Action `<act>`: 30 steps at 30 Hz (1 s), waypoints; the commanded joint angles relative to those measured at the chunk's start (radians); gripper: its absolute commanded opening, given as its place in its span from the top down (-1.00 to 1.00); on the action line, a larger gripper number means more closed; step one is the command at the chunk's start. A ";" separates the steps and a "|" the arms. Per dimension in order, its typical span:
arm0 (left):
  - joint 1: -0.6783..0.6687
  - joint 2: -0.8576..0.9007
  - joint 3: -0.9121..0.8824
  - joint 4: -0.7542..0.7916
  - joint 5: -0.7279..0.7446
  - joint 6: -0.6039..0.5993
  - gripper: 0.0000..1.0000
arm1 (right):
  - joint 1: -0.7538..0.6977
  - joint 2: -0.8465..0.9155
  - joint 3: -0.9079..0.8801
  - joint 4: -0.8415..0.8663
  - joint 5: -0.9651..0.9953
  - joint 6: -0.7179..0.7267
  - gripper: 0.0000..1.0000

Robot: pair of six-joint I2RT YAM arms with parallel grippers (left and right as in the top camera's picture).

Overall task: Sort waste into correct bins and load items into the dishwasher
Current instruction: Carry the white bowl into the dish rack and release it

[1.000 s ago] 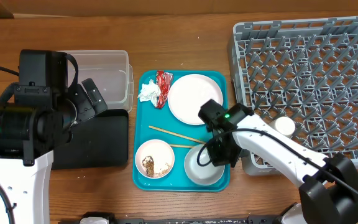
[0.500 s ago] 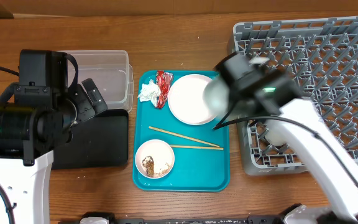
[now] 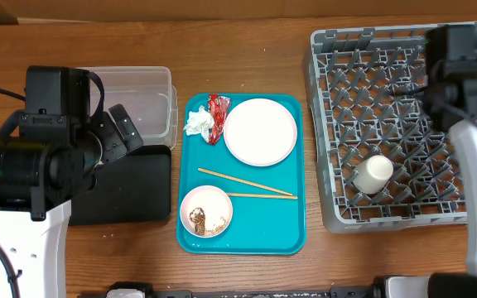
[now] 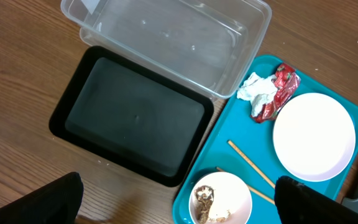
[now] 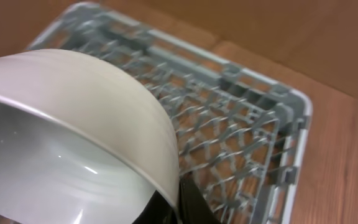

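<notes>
My right gripper [image 5: 182,202] is shut on the rim of a small white bowl [image 5: 73,124] and holds it tilted above the grey dish rack [image 5: 241,124]. In the overhead view the right arm [image 3: 462,66] covers that bowl over the rack's [image 3: 387,108] far right. A white cup [image 3: 373,174] lies in the rack. On the teal tray [image 3: 243,240] are the white plate [image 3: 260,132], two chopsticks [image 3: 247,184], a bowl with food scraps [image 3: 206,210], a white tissue [image 3: 198,122] and a red wrapper [image 3: 219,113]. My left gripper [image 4: 179,205] is open and empty, high up to the left of the teal tray.
The clear tub [image 3: 139,103] and the black tray [image 3: 127,190] sit side by side left of the teal tray, partly under my left arm [image 3: 40,165]. Both also show in the left wrist view, tub [image 4: 179,43] behind black tray [image 4: 135,118].
My right gripper has lifted the empty bowl off the teal tray's front right corner and carried it up and right over the rack. The left arm has not moved.
</notes>
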 commanded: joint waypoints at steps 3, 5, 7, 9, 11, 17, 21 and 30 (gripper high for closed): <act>0.004 0.005 0.007 0.002 -0.014 -0.010 -1.00 | -0.067 0.078 -0.004 0.032 0.044 0.016 0.92; 0.004 0.005 0.007 0.002 -0.014 -0.010 -1.00 | -0.068 0.122 -0.012 0.039 0.093 0.016 0.92; 0.004 0.005 0.007 0.002 -0.014 -0.010 -1.00 | -0.067 0.167 -0.012 0.048 0.137 0.017 0.92; 0.004 0.005 0.007 0.002 -0.014 -0.009 -1.00 | -0.067 0.215 -0.012 0.073 0.174 0.017 0.92; 0.004 0.005 0.007 0.002 -0.014 -0.010 -1.00 | -0.067 0.253 -0.012 0.099 0.196 0.016 0.92; 0.004 0.005 0.007 0.002 -0.014 -0.010 -1.00 | -0.063 0.314 -0.012 0.132 0.206 0.016 0.92; 0.004 0.005 0.007 0.002 -0.014 -0.009 -1.00 | -0.052 0.326 -0.015 0.140 0.188 0.016 0.92; 0.004 0.005 0.007 0.002 -0.014 -0.010 -1.00 | -0.027 0.407 -0.032 0.119 0.174 0.012 0.92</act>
